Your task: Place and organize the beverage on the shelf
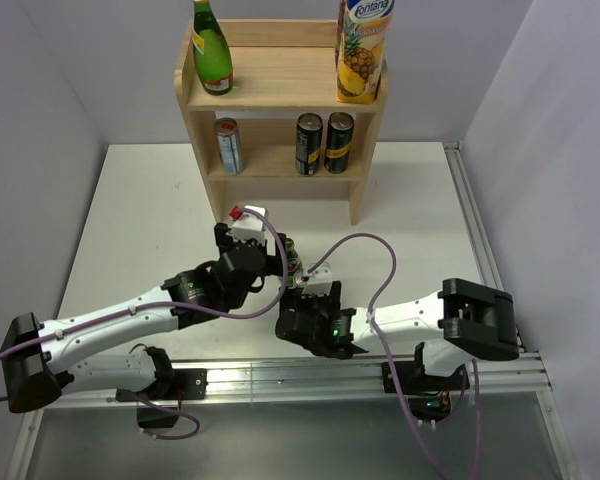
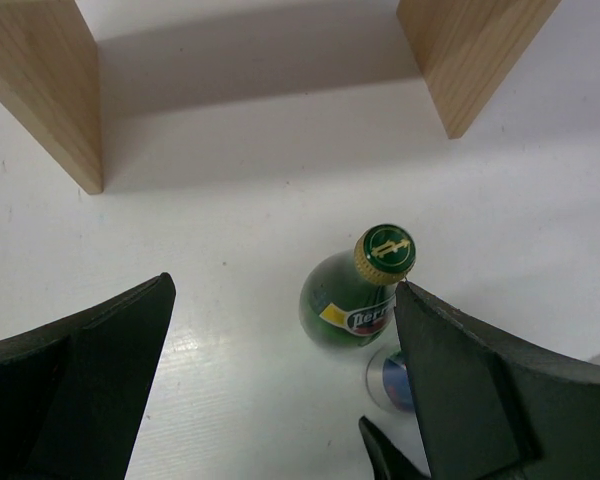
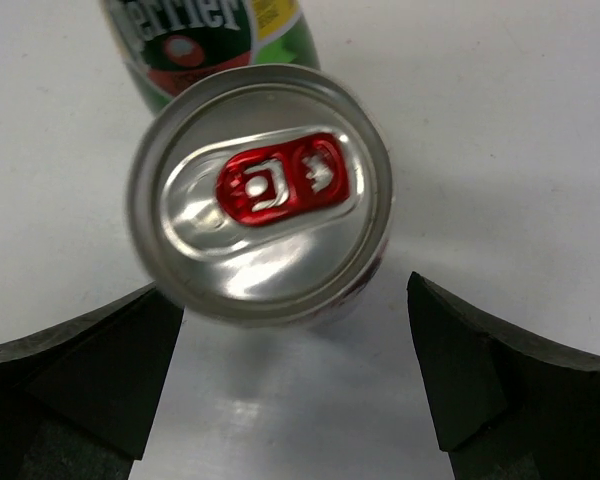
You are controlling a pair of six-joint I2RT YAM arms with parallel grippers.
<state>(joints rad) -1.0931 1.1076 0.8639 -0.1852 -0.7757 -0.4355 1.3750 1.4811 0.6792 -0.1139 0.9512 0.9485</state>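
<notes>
Shelf [image 1: 280, 85] sits at the far end of the white table [image 1: 140, 220], light wood, 2 tiers. Top board has a big green bottle [image 1: 211, 50] on the left and a pineapple juice carton [image 1: 363, 50] on the right, both upright. Lower tier has a slim silver can [image 1: 229, 146] on the left and 2 dark cans [image 1: 310, 144] [image 1: 339, 142] side by side toward the right.

Out on the table, well in front of the shelf, there's a small Perrier bottle [image 2: 352, 295] standing upright with a red-tab can [image 3: 262, 190] just beside it on the near side. Can't tell if those 2 actually touch.

Left gripper [image 2: 283, 288] has its jaws spread wide and is holding nothing. From its wrist cam the Perrier bottle is between the fingers but way over toward the right one, cap right at that finger's tip, and I honestly can't say if it's touching. The can peeks out behind that same finger.

Right gripper [image 3: 292, 290] is also wide apart with nothing in it. It looks down at the can's top, which sits just past the finger tips, with a gap only on the right. The Perrier label shows beyond it.
</notes>
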